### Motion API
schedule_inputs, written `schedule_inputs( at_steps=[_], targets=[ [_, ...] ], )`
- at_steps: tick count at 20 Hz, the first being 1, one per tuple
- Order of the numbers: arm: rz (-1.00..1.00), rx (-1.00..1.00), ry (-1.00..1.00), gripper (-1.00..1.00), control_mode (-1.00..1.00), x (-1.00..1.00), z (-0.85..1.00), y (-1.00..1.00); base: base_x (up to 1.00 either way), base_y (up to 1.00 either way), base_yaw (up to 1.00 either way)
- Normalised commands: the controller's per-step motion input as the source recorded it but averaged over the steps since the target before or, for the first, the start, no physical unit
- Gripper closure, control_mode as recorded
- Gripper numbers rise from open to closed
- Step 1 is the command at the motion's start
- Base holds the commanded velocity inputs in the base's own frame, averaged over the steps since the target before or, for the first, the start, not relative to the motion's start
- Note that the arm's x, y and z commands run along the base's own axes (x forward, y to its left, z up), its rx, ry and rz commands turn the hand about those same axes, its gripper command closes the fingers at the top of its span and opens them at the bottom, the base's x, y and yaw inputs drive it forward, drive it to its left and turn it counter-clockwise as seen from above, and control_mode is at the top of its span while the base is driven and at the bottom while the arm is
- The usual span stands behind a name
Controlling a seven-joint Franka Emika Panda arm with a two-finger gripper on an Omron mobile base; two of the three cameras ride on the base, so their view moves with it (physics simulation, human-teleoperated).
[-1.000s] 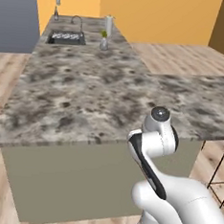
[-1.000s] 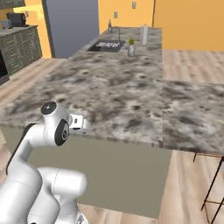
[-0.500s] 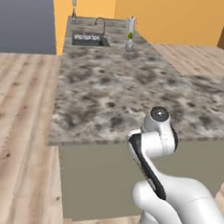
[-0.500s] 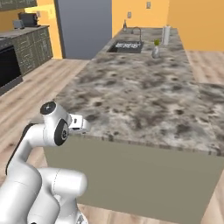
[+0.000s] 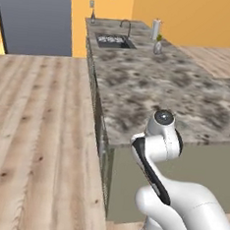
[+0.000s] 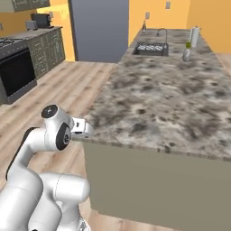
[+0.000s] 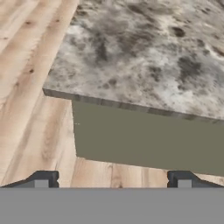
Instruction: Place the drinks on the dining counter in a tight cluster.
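Marbled grey-brown stone fills my forward view: a long surface [image 5: 159, 86] with a sink [image 5: 115, 40] set into its far end, a faucet [image 5: 126, 25] behind the basin, and a small vase [image 6: 187, 53] and a pale upright cylinder [image 6: 194, 36] near it, up at about 1 o'clock in the left base view. I judge this to be the cabinet-fronted island, not the dining bar, and I cannot pick out any of the three drinks or the dining bar itself from here, so where they stand I cannot tell. My pincer [image 7: 112, 180] is spread wide with nothing between its tips, which poke up at 7 and 5 o'clock in the hand view, aimed at the near corner of the stone [image 7: 57, 92] and the plain panel below it. The arm [image 5: 156, 140] is folded close over the base, with its wrist [image 6: 81, 127] just beside the surface's edge. The risks as I see them: clipping that overhanging corner if the base swings while so near; mistaking this surface for the target; or committing to a reach before any bottle is in sight. The stove [image 6: 18, 67] at 9 o'clock in the right base view is another obstacle if I turn that way.
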Motion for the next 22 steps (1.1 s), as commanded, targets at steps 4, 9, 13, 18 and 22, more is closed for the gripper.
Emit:
schedule_inputs(
  at_steps=[4, 9, 13, 18, 22],
  targets=[
    [0.0, 0.0, 0.0, -1.0, 1.0, 0.0, 0.0, 0.0, 0.15, 0.94, 0.0],
    [0.0, 0.0, 0.0, -1.0, 1.0, 0.0, 0.0, 0.0, 0.13, 0.94, 0.0],
    [0.0, 0.0, 0.0, -1.0, 1.0, 0.0, 0.0, 0.0, 0.14, 0.93, 0.0],
    [0.0, 0.0, 0.0, -1.0, 1.0, 0.0, 0.0, 0.0, 0.31, 0.7, 0.0],
    [0.0, 0.0, 0.0, -1.0, 1.0, 0.0, 0.0, 0.0, 0.42, 0.44, 0.0]
  ],
)
